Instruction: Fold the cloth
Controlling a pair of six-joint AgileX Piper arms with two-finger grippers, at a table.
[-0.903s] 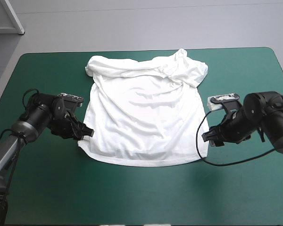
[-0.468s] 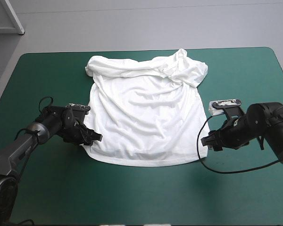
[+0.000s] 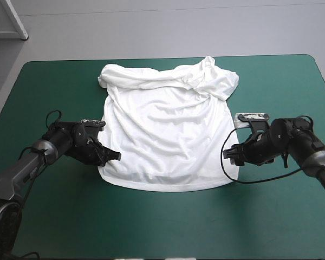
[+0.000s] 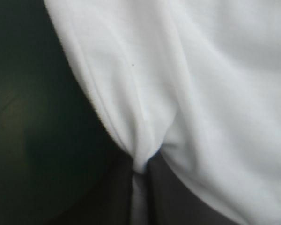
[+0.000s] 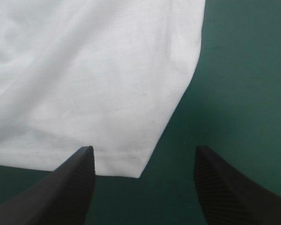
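The white T-shirt lies spread flat in the middle of the table, its collar and sleeves bunched toward the far edge. My left gripper sits low at the hem's left corner. In the left wrist view this gripper is shut, with a fold of the T-shirt pinched between its black fingers. My right gripper hovers above the hem's right corner. Seen from the right wrist, the gripper stands open, and the T-shirt's corner lies on the cover between its fingers.
A broad strip of teal-green cover runs between the hem and the table's front edge. More cover shows to the left and right of the T-shirt.
The left gripper slid in onto the hem's left corner and shut on it. The right gripper moved left up to the hem's right corner, still open.
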